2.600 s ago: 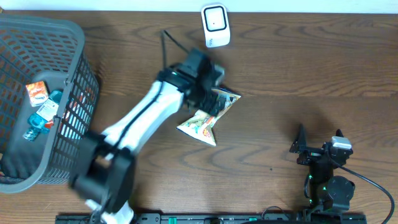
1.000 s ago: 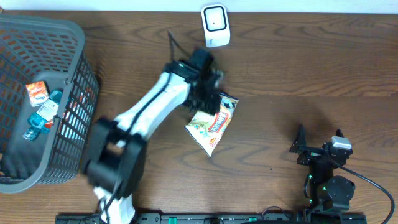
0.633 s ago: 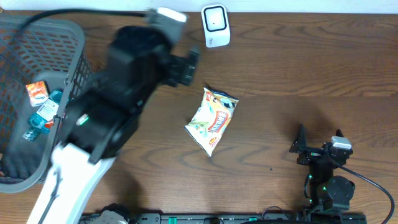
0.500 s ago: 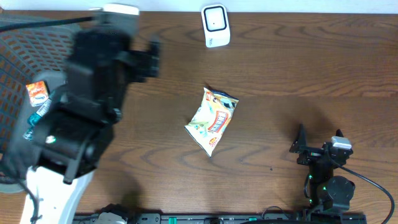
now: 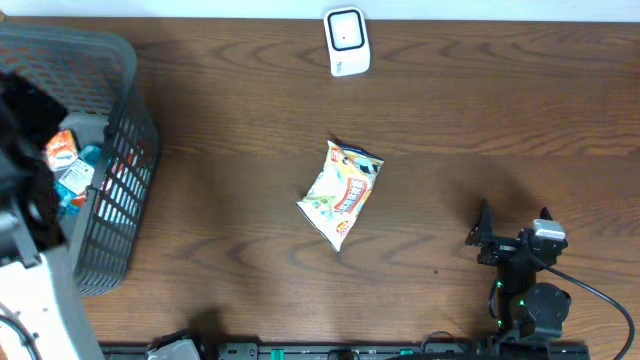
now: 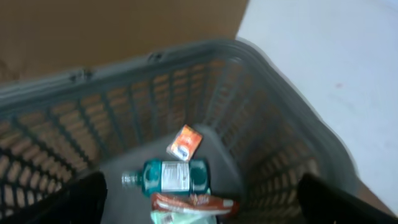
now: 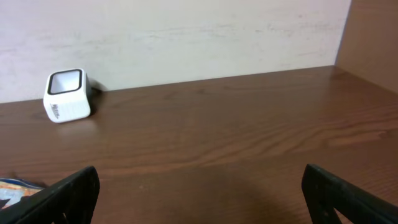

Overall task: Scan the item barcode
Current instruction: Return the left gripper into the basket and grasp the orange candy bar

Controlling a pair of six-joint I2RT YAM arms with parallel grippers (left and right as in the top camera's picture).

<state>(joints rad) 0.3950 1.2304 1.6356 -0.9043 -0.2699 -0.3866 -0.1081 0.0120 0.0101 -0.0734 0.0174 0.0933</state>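
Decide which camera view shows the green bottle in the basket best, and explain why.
The left wrist view: the bottle lies on its side in the basket, in full, label up. The overhead view shows only part of the bottle beside the left arm. The right wrist view does not show it.

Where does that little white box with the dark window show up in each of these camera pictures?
Overhead: the white box sits top centre, at the far edge of the table.
Left wrist: not in it; this view looks into the basket.
Right wrist: white box far left, close to the wall.
Shared landmark: the table's far edge, seen in overhead and right wrist.
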